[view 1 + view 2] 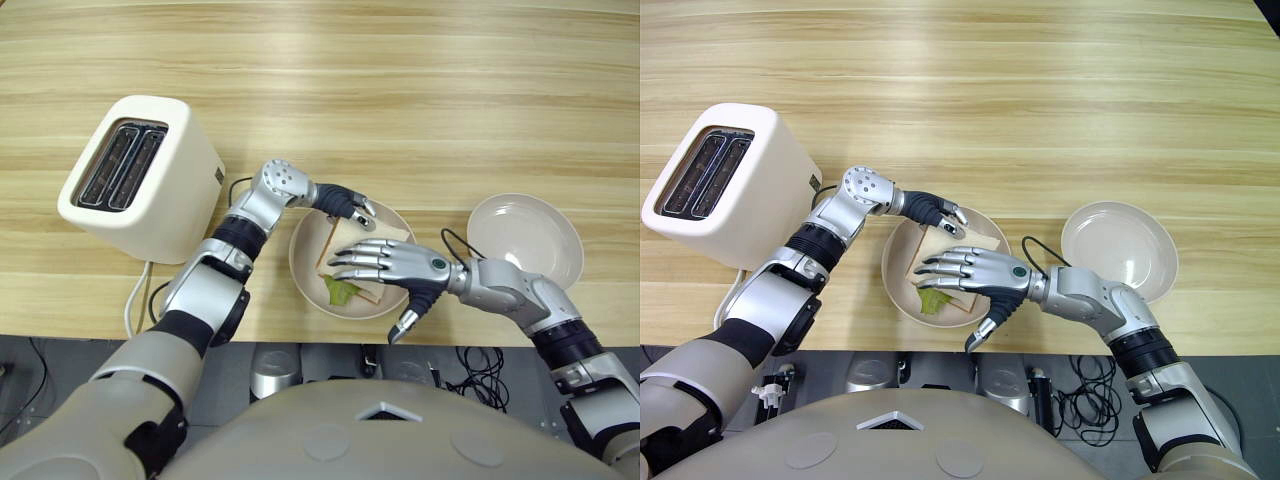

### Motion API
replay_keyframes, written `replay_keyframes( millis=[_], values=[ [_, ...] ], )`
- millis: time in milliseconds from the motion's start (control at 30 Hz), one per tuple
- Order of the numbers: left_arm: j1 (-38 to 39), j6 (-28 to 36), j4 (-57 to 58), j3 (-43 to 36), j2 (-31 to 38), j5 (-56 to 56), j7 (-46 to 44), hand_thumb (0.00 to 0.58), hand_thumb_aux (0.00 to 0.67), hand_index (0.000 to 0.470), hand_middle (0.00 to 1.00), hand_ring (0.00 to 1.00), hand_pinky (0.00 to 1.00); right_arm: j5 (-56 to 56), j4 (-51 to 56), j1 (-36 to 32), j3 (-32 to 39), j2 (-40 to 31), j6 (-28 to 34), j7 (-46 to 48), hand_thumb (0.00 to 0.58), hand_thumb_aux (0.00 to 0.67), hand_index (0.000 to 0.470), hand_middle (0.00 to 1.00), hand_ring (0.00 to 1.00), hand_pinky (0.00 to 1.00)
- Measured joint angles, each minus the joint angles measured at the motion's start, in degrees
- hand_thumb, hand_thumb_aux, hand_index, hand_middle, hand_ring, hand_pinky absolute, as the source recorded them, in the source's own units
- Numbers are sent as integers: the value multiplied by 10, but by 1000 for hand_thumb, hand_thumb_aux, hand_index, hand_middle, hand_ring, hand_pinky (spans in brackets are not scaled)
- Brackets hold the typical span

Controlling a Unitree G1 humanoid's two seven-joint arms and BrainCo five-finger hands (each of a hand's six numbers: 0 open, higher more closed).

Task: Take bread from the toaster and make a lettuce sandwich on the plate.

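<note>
Nearing completion, apparently: bread (345, 236) and lettuce (340, 291) are sitting stacked on the plate (303, 276); right robot hand (385, 262) is hovering open above it, left robot hand (345, 203) is touching the bread at its far edge, grip indiscernible.

Right hand (385, 262), spread flat, hides from me the middle of the bread (345, 232) and part of the plate (300, 262); whether the palm touches the bread I cannot tell. Lettuce (340, 291) shows as a small green tip below the bread, the rest covered. Left hand (345, 203) meets the bread's far corner; whether it grips I cannot tell. Toaster (170, 200) slots (125, 165) are dark, their contents unreadable to me. Cord (133, 300) runs to the table (400, 100) edge beside the left arm, where I lose it
</note>
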Motion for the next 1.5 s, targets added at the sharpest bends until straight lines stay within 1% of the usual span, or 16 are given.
replay_keyframes(
  millis=[367,467,533,667,800,867,900,933,967,1033,1067,1167,1267,1367,1433,1500],
  values=[
    [6,-17,15,0,2,10,9,580,670,460,1000,1000,1000,4,-16,1,-7,-1,12,-5,0,0,0,0,0,0],
    [6,-18,15,0,1,10,10,580,670,460,1000,1000,1000,11,-10,1,1,-5,20,5,0,0,0,0,0,0],
    [6,-18,17,0,0,12,13,580,670,460,1000,1000,1000,30,-9,5,13,-11,34,34,0,0,0,0,0,0],
    [6,-18,36,-4,-8,21,23,580,670,460,1000,1000,1000,102,-11,24,50,-35,92,128,0,0,0,0,0,0],
    [3,-20,47,-5,-16,24,39,580,670,460,1000,1000,1000,157,-28,26,54,-45,134,189,0,0,0,0,0,0],
    [1,-23,52,-5,-17,28,43,580,670,460,1000,1000,1000,163,-33,25,54,-45,147,200,0,0,0,0,0,0],
    [0,-24,54,-5,-18,30,45,578,628,431,1000,1000,1000,163,-34,25,54,-45,150,202,0,0,0,0,0,0],
    [0,-27,55,-5,-18,32,48,578,628,431,1000,1000,1000,164,-34,23,54,-45,154,204,0,0,0,0,0,0],
    [-1,-30,55,-5,-18,32,52,456,360,247,961,961,961,165,-34,21,55,-45,156,208,0,0,0,0,0,0],
    [-1,-37,55,-6,-16,35,60,456,360,247,961,961,961,165,-34,17,55,-45,160,211,0,0,0,0,0,0],
    [-1,-45,55,-6,-14,39,69,0,0,0,0,0,0,165,-33,15,55,-46,162,213,0,0,0,0,0,0],
    [-11,-67,56,-6,-8,55,111,0,0,0,0,0,0,166,-28,14,55,-46,165,215,0,0,0,0,0,0],
    [-40,-90,61,0,5,74,189,0,0,0,0,0,0,167,-21,15,49,-47,172,216,0,0,0,0,0,0],
    [-92,-107,61,34,18,77,285,0,0,0,0,0,0,173,-15,24,48,-48,173,218,0,0,0,0,0,0],
    [-121,-118,60,34,38,99,347,0,0,0,0,0,0,174,-14,22,46,-49,173,218,0,0,0,0,0,0],
    [-131,-132,59,27,63,134,405,0,0,0,0,0,0,174,-13,19,44,-49,170,218,0,0,0,0,0,0]
  ],
)
